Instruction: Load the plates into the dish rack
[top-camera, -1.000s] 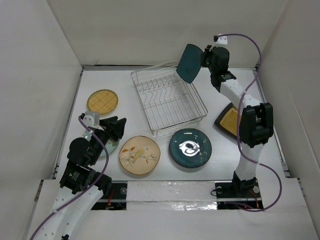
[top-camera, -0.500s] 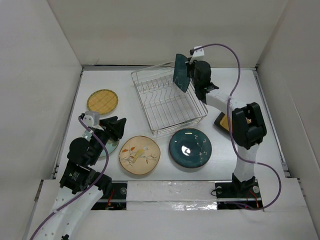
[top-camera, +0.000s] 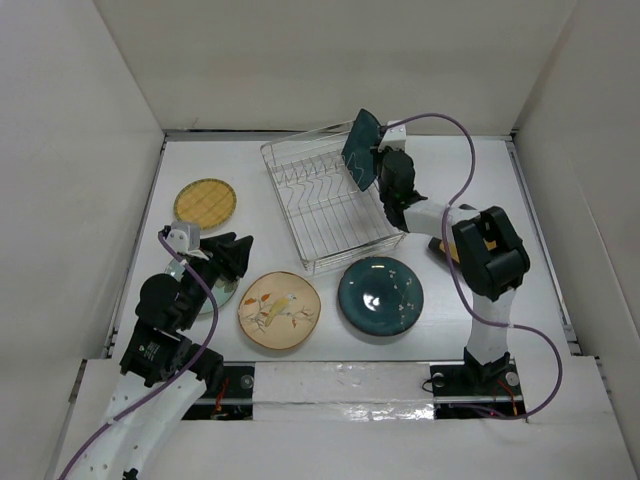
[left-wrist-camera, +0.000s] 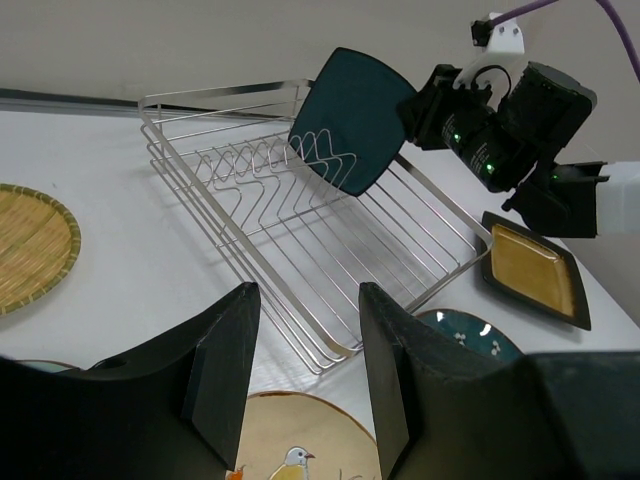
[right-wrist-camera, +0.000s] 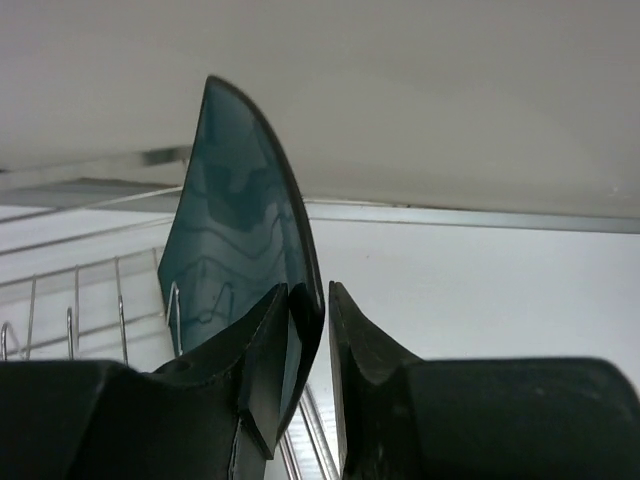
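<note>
Tabletop (top-camera: 250, 215), plate (right-wrist-camera: 240, 230) apparently within right end effector (right-wrist-camera: 307, 305)

The white tabletop (top-camera: 250, 165) is carrying the wire dish rack (top-camera: 335, 205), which is sitting just below the right fingers (right-wrist-camera: 262, 370). The amber square plate (left-wrist-camera: 530, 272) is lying right of and in front of them. The yellow checked plate (top-camera: 205, 201) is resting left of the left fingers (left-wrist-camera: 225, 375). The cream floral plate (top-camera: 279, 310) is lying in front of them and the dark teal round plate (top-camera: 380, 297) off to their right. A pale green plate (top-camera: 224, 296) is peeking out underneath them.
</note>
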